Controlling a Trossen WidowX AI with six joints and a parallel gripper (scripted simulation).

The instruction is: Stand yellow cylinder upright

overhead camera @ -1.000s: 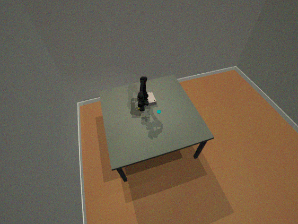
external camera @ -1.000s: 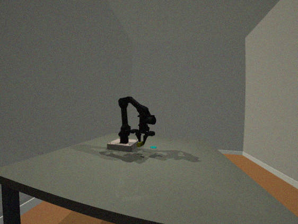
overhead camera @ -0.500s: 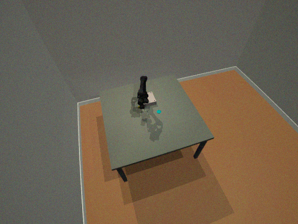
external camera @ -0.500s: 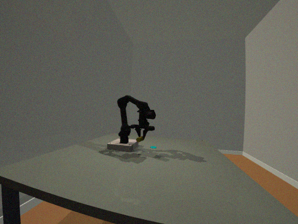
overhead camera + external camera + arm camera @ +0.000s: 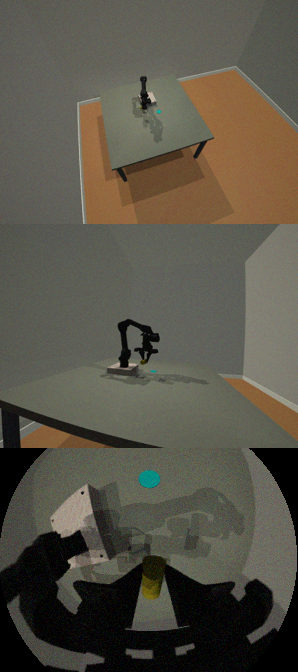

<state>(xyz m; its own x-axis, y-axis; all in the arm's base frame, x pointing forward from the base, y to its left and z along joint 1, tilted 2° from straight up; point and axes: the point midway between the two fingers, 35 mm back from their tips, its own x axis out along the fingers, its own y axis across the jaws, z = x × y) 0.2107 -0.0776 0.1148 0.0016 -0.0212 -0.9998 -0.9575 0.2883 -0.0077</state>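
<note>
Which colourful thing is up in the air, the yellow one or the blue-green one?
The yellow cylinder. The gripper is shut on it, holding it above the table. The cyan circle lies flat on the table surface, off to one side.

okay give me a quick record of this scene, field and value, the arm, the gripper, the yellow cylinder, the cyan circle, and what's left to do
arm: mounted on white base on the table
gripper: shut on the yellow cylinder
cylinder height: lifted above the table, not upright
cyan circle: on the table, nothing in it
cylinder versus circle: apart, cylinder not over it
left to do: carry, stand upright in circle, release, withdraw
</note>
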